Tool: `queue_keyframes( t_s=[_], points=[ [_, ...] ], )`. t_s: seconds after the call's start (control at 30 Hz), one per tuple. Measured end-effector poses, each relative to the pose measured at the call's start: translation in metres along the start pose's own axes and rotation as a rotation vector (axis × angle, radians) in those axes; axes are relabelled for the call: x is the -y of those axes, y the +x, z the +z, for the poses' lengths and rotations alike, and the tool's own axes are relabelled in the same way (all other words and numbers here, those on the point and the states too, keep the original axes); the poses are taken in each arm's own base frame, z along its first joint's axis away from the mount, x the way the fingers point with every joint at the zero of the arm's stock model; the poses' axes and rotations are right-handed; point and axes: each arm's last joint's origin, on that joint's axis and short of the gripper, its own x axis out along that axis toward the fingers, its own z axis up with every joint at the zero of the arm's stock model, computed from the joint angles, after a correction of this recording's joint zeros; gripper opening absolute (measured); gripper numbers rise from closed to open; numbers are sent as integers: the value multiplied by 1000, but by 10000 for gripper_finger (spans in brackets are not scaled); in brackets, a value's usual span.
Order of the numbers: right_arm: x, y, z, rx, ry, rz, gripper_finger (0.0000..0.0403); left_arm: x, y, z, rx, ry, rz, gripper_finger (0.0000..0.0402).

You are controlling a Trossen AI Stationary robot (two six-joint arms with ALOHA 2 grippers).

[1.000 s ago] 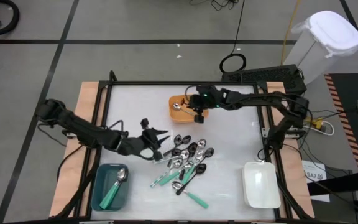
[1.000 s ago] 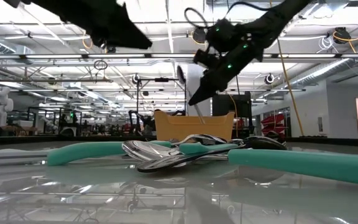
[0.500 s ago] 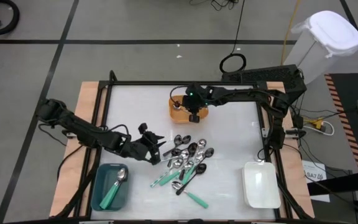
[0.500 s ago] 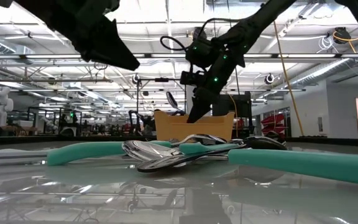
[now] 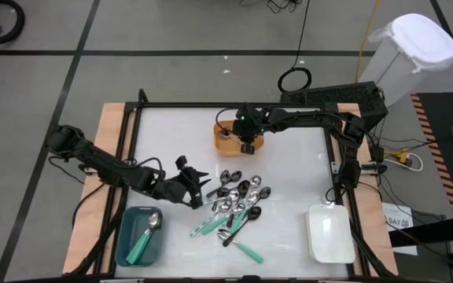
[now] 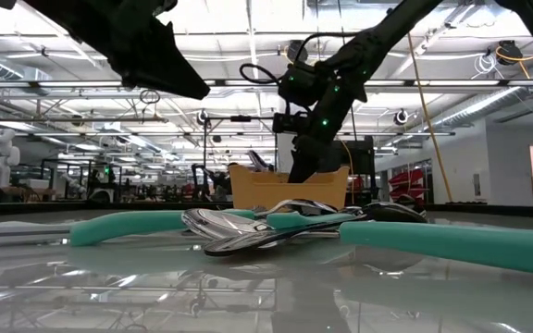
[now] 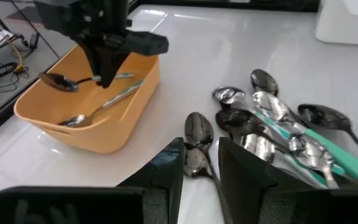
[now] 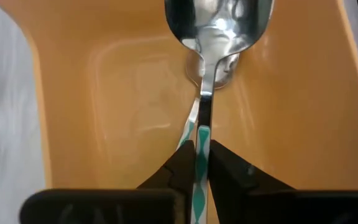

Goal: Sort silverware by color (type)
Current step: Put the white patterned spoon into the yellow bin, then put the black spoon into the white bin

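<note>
A heap of spoons point(image 5: 238, 206), silver, black and teal-handled, lies on the white table top. My left gripper point(image 5: 199, 185) is open just left of the heap; in the left wrist view its fingertips point(image 7: 201, 158) stand on either side of a dark spoon point(image 7: 197, 134) and touch nothing. My right gripper point(image 5: 246, 143) hangs over the orange tray point(image 5: 225, 141), shut on a silver spoon point(image 8: 219, 18). One more silver spoon point(image 7: 98, 112) lies on that tray's floor. A teal-handled spoon point(image 5: 144, 240) lies in the teal tray point(image 5: 124, 253). My right gripper pinches the silver spoon's handle point(image 8: 202, 118) between its two fingers, coming from above and pointing down. The spoon sticks out about level from the fingers, with its bowl point(image 7: 58, 81) just above the orange tray's rim. It does not touch the tray floor.
A white tray point(image 5: 330, 232) sits at the table's near right corner. A black frame point(image 5: 132, 141) runs around the table top. Bare table shows between the heap and the white tray, and left of the orange tray.
My right gripper has stayed over the orange tray and has come down. The silver spoon, which hung slanting above the tray, is now lower, its bowl still above the tray's rim. My left gripper has stayed by the heap.
</note>
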Motion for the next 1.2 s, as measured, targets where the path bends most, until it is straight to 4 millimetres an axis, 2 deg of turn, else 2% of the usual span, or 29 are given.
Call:
queue_keyframes(
  t_s=[0.43,0.67,0.9,1.07,1.2],
  points=[
    [3,-4,3,30,45,-16,95,0,0,0,1,5,0,102],
    [-9,-44,16,102,9,-21,115,0,0,0,1,8,0,102],
    [-51,-93,25,134,-43,44,116,0,0,-1,-6,-1,2,102],
    [-93,-107,19,92,-70,129,116,0,0,-2,-13,-29,5,102],
    [-127,-108,1,63,-84,189,116,-1,0,-3,-22,-46,8,102]
  ],
)
